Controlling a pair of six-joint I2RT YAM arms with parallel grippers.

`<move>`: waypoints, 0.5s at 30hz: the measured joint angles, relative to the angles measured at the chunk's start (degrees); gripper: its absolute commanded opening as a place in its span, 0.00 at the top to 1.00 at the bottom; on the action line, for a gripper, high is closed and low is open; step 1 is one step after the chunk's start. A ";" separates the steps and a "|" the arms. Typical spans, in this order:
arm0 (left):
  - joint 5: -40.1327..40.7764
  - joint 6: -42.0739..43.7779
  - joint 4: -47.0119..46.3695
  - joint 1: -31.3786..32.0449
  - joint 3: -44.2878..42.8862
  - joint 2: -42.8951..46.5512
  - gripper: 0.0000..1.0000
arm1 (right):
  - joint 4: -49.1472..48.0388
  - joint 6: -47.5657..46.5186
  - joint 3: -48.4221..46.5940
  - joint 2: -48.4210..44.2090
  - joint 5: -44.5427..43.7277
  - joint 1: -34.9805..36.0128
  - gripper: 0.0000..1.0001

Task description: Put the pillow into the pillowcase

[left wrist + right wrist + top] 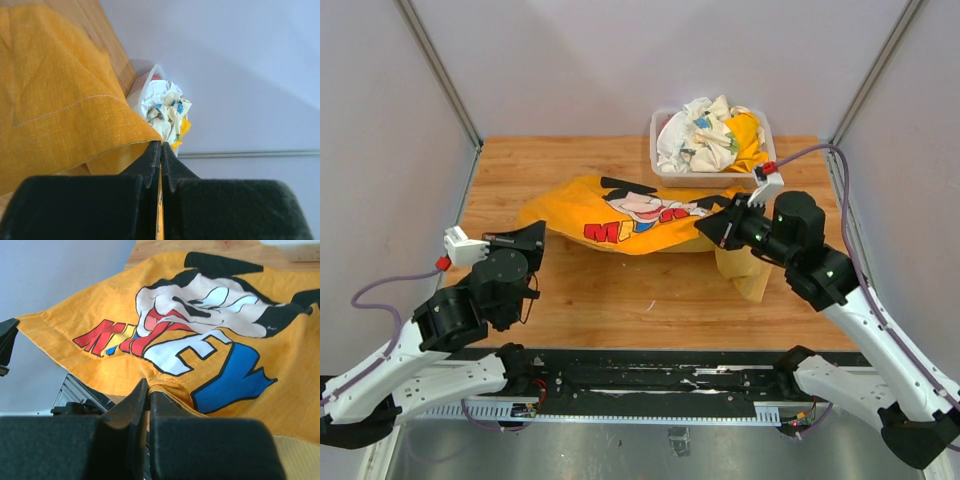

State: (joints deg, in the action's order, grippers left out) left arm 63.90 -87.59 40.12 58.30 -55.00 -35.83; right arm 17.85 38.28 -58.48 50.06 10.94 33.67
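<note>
The orange-yellow Mickey pillowcase (630,220) is held up between my two grippers, stretched across the middle of the wooden table. My left gripper (533,238) is shut on its left edge, and the wrist view shows the hem (75,125) pinched at the fingertips. My right gripper (718,227) is shut on the right part of the case, just below the blue letter (230,375). A loose flap of the case (745,272) hangs down under the right gripper. The pillow is not in view; it may be inside the case, but I cannot tell.
A clear plastic bin (663,170) full of crumpled white and yellow patterned cloths (710,135) stands at the back right, just behind the case. It also shows in the left wrist view (165,107). Grey walls close in the table on three sides.
</note>
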 measured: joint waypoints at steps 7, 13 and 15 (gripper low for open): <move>2.36 15.26 -2.38 -0.04 -11.93 -6.29 1.00 | 3.80 -1.73 -12.15 8.17 -0.50 0.00 0.99; 1.66 30.16 -8.28 -2.95 -23.15 -14.45 1.00 | 7.41 -4.42 -23.89 11.19 -1.81 0.00 0.99; -0.83 33.27 -9.27 -6.75 -25.70 -16.59 1.00 | 8.00 -5.22 -26.21 11.58 -2.19 0.00 0.99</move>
State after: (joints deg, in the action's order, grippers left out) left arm 63.07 -54.33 30.85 51.55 -80.71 -52.42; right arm 25.85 33.06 -84.68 61.65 8.75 33.67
